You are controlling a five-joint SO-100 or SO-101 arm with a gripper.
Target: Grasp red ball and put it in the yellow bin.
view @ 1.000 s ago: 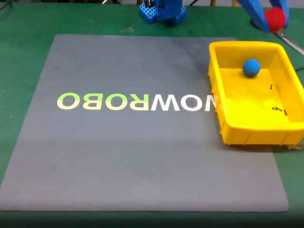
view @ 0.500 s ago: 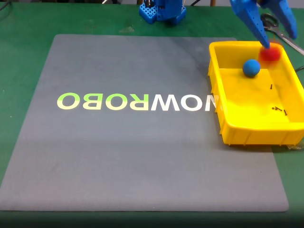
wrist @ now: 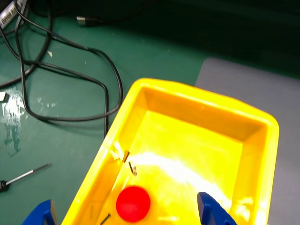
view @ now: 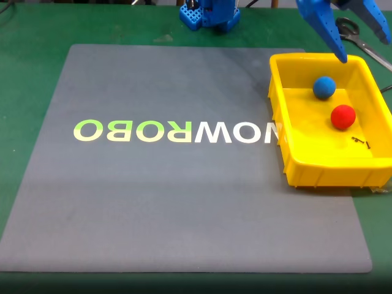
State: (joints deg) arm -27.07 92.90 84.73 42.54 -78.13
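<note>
Red matte ball [view: 343,116] lies loose on the floor of the yellow rectangular plastic bin [view: 278,98] | blue ball [view: 324,87] sits near it inside | blue gripper [view: 358,46] hangs above the bin's far end, fingers spread, holding nothing.

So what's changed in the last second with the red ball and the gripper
The gripper let go of the red ball, which fell into the yellow bin and lies apart from the blue ball. The open gripper hovers above the bin's far end. Bin, blue ball and mat stayed put.

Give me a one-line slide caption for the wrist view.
Open gripper above the yellow bin, the red ball resting on its floor near small dark screws.
</note>
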